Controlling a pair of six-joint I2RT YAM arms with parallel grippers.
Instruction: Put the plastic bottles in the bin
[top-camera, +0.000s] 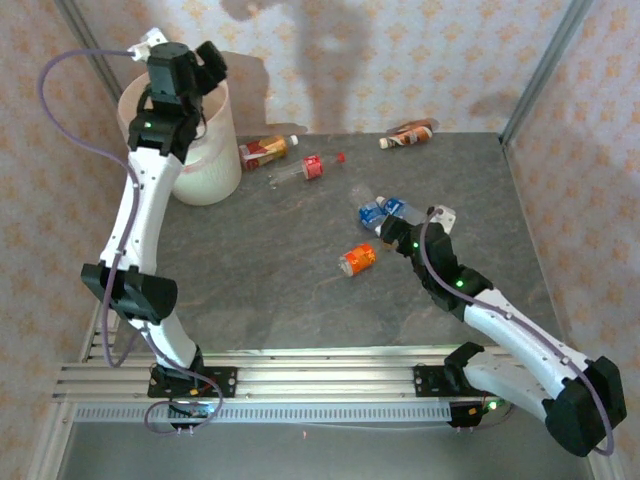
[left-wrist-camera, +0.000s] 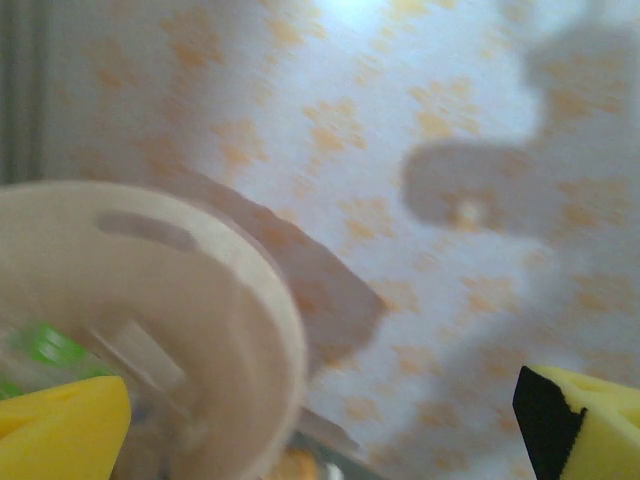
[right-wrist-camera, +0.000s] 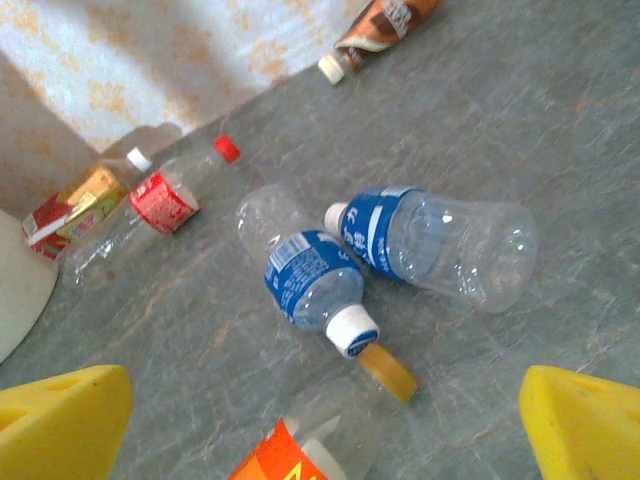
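left gripper (left-wrist-camera: 325, 425): held wide apart, empty, moving fast over the bin (left-wrist-camera: 215, 300) rim | right gripper (right-wrist-camera: 322, 425): spread wide too, blue-label bottles (right-wrist-camera: 310, 275) laid just ahead

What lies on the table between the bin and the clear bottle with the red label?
One bottle with a red and yellow label lies there on its side, close to the bin. The top view shows it plainly.

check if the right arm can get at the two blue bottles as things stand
Probably yes: the right arm hovers just short of the blue bottles with its jaws open, and nothing covers them, though an orange bottle lies nearer the jaws.
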